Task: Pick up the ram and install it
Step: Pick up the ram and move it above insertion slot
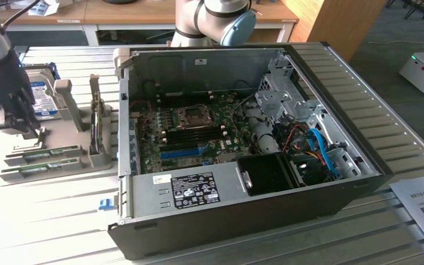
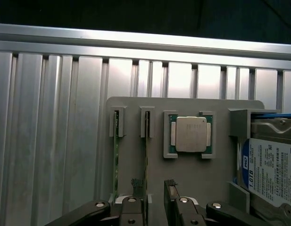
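So, gripper jaws apart over tray; ram stands on edge in its slot, near the tips. Prob light, stiff, thin, fragile. Pinch flat faces mid-length, gently.

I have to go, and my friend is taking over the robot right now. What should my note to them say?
The hand is open and holds nothing. It hovers over the grey holder, at the exterior view's left.
The ram stands on edge in a holder slot, lined up between the hand's fingers. A second stick stands in the slot beside it.
The computer case lies open, to the exterior view's right of the holder.
Done: the hand is lined up over the ram.
Left: the ram is not yet picked up and not yet installed.
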Controlling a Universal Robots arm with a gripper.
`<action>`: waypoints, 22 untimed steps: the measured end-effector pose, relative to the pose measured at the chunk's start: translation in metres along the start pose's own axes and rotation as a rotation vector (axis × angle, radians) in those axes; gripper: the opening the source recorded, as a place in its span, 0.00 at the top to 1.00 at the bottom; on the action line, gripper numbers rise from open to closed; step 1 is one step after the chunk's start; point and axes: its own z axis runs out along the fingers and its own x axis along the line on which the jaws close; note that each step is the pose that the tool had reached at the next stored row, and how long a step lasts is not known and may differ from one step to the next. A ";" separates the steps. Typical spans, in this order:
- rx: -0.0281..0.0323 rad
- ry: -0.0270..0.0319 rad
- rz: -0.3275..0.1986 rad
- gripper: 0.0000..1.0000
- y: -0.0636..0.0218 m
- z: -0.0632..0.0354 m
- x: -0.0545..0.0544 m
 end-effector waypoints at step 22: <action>0.0003 -0.0001 0.000 0.69 -0.0002 0.0084 0.001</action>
